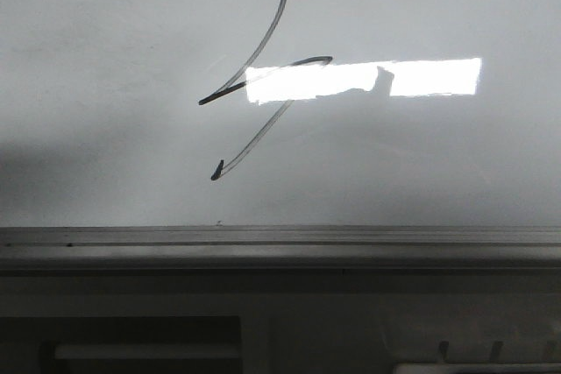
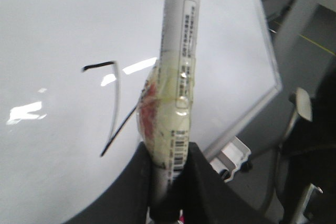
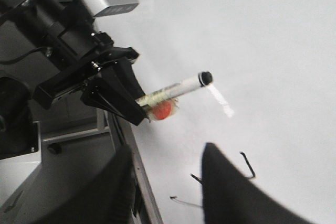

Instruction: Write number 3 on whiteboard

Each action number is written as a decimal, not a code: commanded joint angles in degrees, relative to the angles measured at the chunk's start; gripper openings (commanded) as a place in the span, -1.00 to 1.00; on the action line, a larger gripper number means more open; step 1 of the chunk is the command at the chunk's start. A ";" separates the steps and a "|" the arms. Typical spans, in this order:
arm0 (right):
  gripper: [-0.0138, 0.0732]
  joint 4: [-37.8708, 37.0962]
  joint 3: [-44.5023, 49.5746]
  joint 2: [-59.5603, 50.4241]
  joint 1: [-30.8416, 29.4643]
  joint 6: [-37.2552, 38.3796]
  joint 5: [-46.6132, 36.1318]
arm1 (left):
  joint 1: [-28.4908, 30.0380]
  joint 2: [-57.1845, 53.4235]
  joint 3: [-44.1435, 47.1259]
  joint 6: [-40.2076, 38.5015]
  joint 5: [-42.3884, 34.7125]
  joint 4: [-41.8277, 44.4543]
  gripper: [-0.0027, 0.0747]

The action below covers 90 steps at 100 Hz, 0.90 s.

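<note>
Left to right. The left gripper pinches a white marker by a taped, padded wrap low on the barrel; its cap or tip is off the board, in the air, as the right wrist view shows. The right gripper is spread, holds nothing, and hangs clear of the board.

Position of work: the number 3 sits left of centre on the whiteboard, a thin angular black figure of two stacked zigzags slanting to the lower left. It looks complete, though a bright glare bar hides part of its middle.

Risks, as judged:
- The tip is well clear of the surface, but a dip onto the board would leave a stray stroke and spoil the figure.
- The grip is on soft wrap, not bare barrel; the marker could twist or slip.
- The right fingers are well away from the ink, but a brush across it would likely smear.

Surroundings: a grey metal rail runs along the near edge, with frame parts below. Nothing stands between marker and figure.
</note>
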 commanded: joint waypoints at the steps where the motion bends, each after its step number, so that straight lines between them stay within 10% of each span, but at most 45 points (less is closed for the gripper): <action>1: -0.83 0.92 1.32 -2.07 -2.72 1.17 -3.70 | -0.21 0.57 3.12 -3.32 -11.65 -5.54 -0.99; 90: -0.80 4.22 24.03 -3.93 -3.30 1.17 -20.62 | -0.21 15.15 0.23 -3.22 -22.35 -8.70 -0.98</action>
